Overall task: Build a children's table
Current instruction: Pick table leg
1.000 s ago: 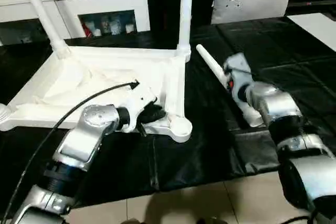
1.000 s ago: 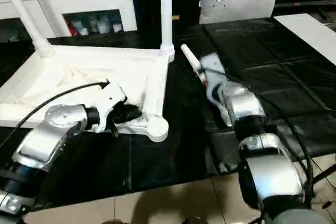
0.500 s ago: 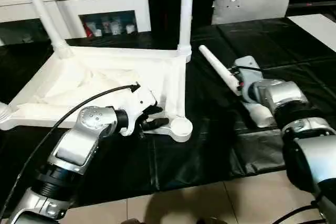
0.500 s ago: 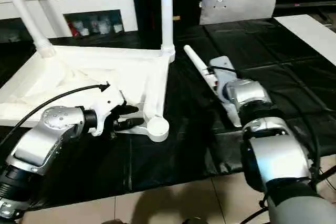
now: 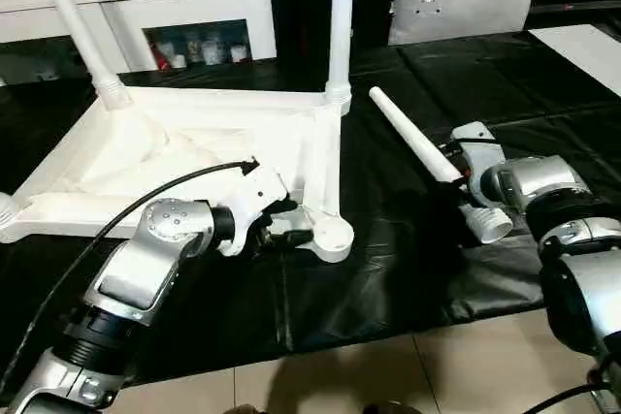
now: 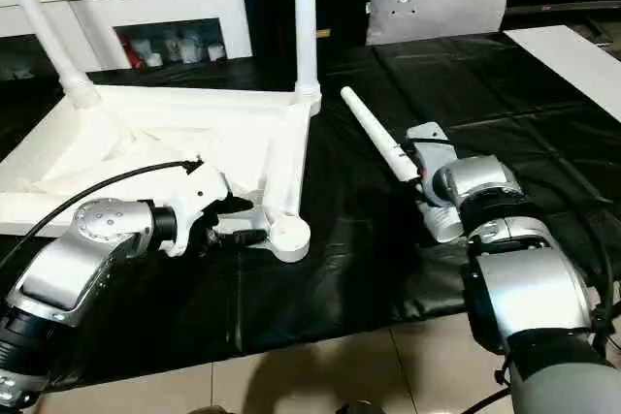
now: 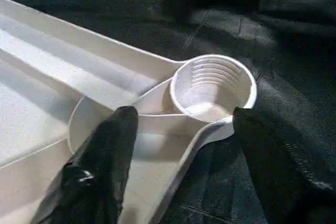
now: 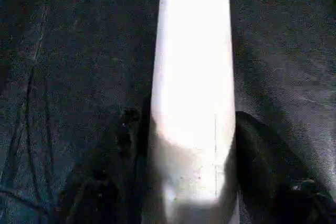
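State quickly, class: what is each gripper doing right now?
Left gripper: open, straddling the white plastic tabletop's empty round corner socket.
Right gripper: around the loose white tapered leg; grip cannot be told.

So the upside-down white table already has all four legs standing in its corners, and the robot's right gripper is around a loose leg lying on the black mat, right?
Not quite: three legs stand, and the left wrist view shows the near corner socket empty. The loose leg does lie between the right gripper fingers.

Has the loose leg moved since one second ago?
Yes. The loose leg has its thick end nearer the robot and further right of the tabletop; the right gripper is around it.
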Controlling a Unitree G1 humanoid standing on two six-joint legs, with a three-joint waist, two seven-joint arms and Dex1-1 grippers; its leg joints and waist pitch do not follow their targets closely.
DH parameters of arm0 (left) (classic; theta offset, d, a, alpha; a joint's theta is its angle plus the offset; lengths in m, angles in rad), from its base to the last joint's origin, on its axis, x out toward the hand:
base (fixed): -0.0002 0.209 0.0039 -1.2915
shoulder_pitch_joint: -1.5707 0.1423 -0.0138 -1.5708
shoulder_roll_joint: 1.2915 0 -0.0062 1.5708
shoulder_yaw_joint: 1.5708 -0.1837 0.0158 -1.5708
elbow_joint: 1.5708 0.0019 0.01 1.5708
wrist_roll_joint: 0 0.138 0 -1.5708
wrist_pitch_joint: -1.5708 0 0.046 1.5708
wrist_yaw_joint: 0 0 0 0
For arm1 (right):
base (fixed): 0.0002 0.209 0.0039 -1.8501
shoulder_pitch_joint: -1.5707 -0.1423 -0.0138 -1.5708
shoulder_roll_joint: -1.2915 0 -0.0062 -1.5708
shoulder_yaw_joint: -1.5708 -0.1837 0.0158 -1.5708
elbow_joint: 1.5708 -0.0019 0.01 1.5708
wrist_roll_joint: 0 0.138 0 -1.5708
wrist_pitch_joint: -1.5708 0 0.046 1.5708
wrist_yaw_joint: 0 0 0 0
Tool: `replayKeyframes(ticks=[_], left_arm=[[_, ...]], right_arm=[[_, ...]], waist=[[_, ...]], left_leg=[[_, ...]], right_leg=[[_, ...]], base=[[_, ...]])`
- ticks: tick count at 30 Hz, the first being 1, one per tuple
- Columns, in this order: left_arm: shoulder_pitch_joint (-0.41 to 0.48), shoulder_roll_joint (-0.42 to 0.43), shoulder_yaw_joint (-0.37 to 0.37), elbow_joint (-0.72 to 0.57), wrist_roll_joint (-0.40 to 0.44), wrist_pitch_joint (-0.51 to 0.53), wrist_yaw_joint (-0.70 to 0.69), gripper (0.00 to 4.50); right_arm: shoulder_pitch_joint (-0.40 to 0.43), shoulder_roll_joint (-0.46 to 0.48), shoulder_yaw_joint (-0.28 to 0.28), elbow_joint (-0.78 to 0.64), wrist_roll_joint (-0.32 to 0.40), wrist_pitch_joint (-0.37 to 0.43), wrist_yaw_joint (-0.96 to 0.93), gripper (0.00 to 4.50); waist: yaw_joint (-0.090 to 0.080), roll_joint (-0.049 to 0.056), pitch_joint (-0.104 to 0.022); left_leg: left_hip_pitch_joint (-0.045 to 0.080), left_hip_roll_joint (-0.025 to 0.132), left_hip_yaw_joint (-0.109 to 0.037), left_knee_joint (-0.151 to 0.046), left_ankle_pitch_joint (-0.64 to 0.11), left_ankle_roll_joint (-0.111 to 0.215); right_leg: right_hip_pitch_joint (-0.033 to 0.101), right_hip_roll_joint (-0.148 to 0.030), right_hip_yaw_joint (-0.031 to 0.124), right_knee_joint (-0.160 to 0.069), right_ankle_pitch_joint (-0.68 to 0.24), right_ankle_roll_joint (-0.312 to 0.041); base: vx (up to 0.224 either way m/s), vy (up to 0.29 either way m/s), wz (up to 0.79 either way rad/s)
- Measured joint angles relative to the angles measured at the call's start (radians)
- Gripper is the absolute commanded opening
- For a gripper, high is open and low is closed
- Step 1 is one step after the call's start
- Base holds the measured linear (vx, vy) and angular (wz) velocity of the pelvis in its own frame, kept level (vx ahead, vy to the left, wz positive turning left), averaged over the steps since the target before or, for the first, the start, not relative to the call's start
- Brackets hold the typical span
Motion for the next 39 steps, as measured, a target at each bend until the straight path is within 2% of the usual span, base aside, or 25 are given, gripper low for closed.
replayKeyframes(ticks=[3,4,7,9,10,11,13,14,16,18,19,21,24,27,31,35,39], left_arm=[[0.001,0.003,0.0,-0.01,-0.01,0.001,0.0,3.69],[0.001,0.003,0.0,-0.017,-0.013,0.002,0.0,3.89],[0.001,0.001,0.001,-0.027,-0.019,0.004,0.0,4.07],[0.001,-0.01,0.007,-0.03,-0.031,0.006,0.001,4.2],[0.001,-0.024,0.017,-0.03,-0.042,0.008,0.003,4.28],[0.001,-0.03,0.022,-0.031,-0.049,0.009,0.004,4.38],[0.001,-0.061,0.043,-0.034,-0.07,0.009,0.026,4.5],[0.001,-0.075,0.055,-0.034,-0.075,0.009,0.037,4.5],[-0.017,-0.122,0.089,-0.025,-0.096,0.006,0.082,4.5],[-0.044,-0.16,0.115,-0.015,-0.108,-0.011,0.126,4.5],[-0.068,-0.2,0.14,0.001,-0.115,-0.038,0.17,4.5],[-0.097,-0.243,0.16,0.015,-0.125,-0.076,0.23,4.5],[-0.163,-0.342,0.246,0.065,-0.134,-0.135,0.377,4.5],[-0.242,-0.403,0.307,0.083,-0.216,-0.105,0.415,4.5],[-0.303,-0.446,0.35,0.086,-0.348,0.005,0.384,4.5],[-0.304,-0.482,0.367,0.092,-0.429,0.069,0.369,4.5],[-0.325,-0.539,0.384,0.095,-0.513,0.112,0.372,4.5]], right_arm=[[0.0,-0.004,-0.005,0.006,0.003,0.003,0.017,2.06],[0.0,-0.005,-0.015,0.007,0.008,0.005,0.017,1.92],[0.001,-0.008,-0.037,0.009,0.022,0.006,0.013,1.87],[0.006,-0.011,-0.101,0.008,0.071,0.002,-0.004,1.85],[0.011,-0.013,-0.16,0.007,0.122,-0.003,-0.015,1.85],[0.013,-0.013,-0.187,0.007,0.148,-0.003,-0.02,1.84],[0.038,-0.01,-0.29,-0.035,0.24,-0.028,-0.026,1.84],[0.046,-0.008,-0.312,-0.055,0.259,-0.035,-0.027,1.84],[0.077,0.013,-0.383,-0.149,0.326,-0.102,-0.028,1.84],[0.098,0.044,-0.425,-0.226,0.363,-0.181,-0.05,1.84],[0.109,0.06,-0.457,-0.278,0.391,-0.195,-0.056,1.84],[0.116,0.066,-0.479,-0.326,0.428,-0.17,-0.035,1.84],[0.183,0.091,-0.537,-0.483,0.554,-0.1,0.103,1.84],[0.291,0.126,-0.522,-0.688,0.673,-0.03,0.25,1.84],[0.387,0.146,-0.448,-0.864,0.765,0.047,0.345,1.83],[0.432,0.168,-0.403,-0.964,0.81,0.079,0.37,1.83],[0.455,0.193,-0.371,-0.989,0.812,0.112,0.369,1.83]], waist=[[0.001,0.0,0.0],[0.001,0.0,0.0],[0.002,0.0,0.0],[0.002,0.0,0.0],[0.002,0.0,0.0],[0.002,0.0,0.0],[0.002,0.001,0.0],[0.002,0.001,0.0],[0.003,0.001,0.0],[0.003,0.001,0.0],[0.003,0.001,0.0],[0.005,0.0,0.0],[0.008,-0.003,0.001],[0.02,-0.003,0.001],[0.032,-0.003,0.0],[0.046,-0.004,0.001],[0.057,-0.004,0.001]], left_leg=[[0.0,0.0,0.0,0.001,0.0,0.0],[0.0,0.0,0.0,0.001,0.0,0.0],[0.0,0.0,0.0,0.001,0.0,0.0],[0.0,0.0,0.0,0.002,0.0,0.0],[0.0,0.0,0.0,0.002,0.0,0.0],[0.0,0.0,0.0,0.002,0.0,0.0],[0.0,0.0,0.0,0.002,0.0,0.001],[0.0,0.0,0.001,0.002,0.0,0.001],[-0.001,0.001,0.001,0.003,0.001,0.002],[-0.001,0.001,0.001,0.003,0.002,0.004],[-0.001,0.001,0.001,0.003,0.002,0.004],[-0.001,0.001,0.001,0.003,0.002,0.004],[-0.003,0.001,0.001,0.003,0.003,0.006],[-0.006,0.001,0.001,0.003,0.002,0.008],[-0.005,0.002,0.003,0.003,0.002,0.008],[-0.005,0.002,0.003,0.004,0.002,0.008],[-0.005,0.002,0.003,0.004,0.002,0.008]], right_leg=[[0.0,0.0,0.0,0.0,0.0,0.0],[0.0,0.0,0.0,0.0,0.0,0.0],[0.0,0.0,0.0,0.0,0.0,0.0],[0.0,0.0,0.0,0.0,0.0,0.0],[0.0,0.0,0.0,0.0,0.0,0.0],[0.0,0.0,0.0,0.0,0.0,0.0],[0.0,0.0,0.0,0.001,0.0,0.0],[0.0,0.0,0.0,0.001,0.0,0.0],[-0.001,0.0,0.0,0.001,0.0,0.0],[-0.001,0.0,0.0,0.002,0.0,0.0],[-0.001,0.0,0.0,0.002,0.0,0.0],[0.0,0.0,0.0,0.001,0.0,0.0],[-0.001,0.0,-0.001,-0.001,0.0,0.0],[-0.001,0.0,-0.001,-0.001,-0.001,0.001],[-0.003,0.0,-0.001,-0.001,-0.001,0.002],[-0.003,0.0,-0.001,-0.001,-0.003,0.007],[-0.004,-0.001,-0.001,-0.004,-0.002,0.008]], base=[[0.0,0.0,0.0],[0.0,0.0,0.0],[0.0,0.0,0.0],[0.0,0.0,0.0],[0.0,0.0,0.0],[0.0,0.0,0.0],[0.0,0.0,0.0],[0.0,0.0,0.0],[0.0,0.0,0.0],[0.0,0.0,0.0],[0.0,0.0,0.0],[0.0,0.0,0.0],[0.0,0.0,0.0],[0.0,0.0,0.0],[0.0,0.0,0.0],[0.0,0.0,0.0],[0.0,0.0,0.0]])
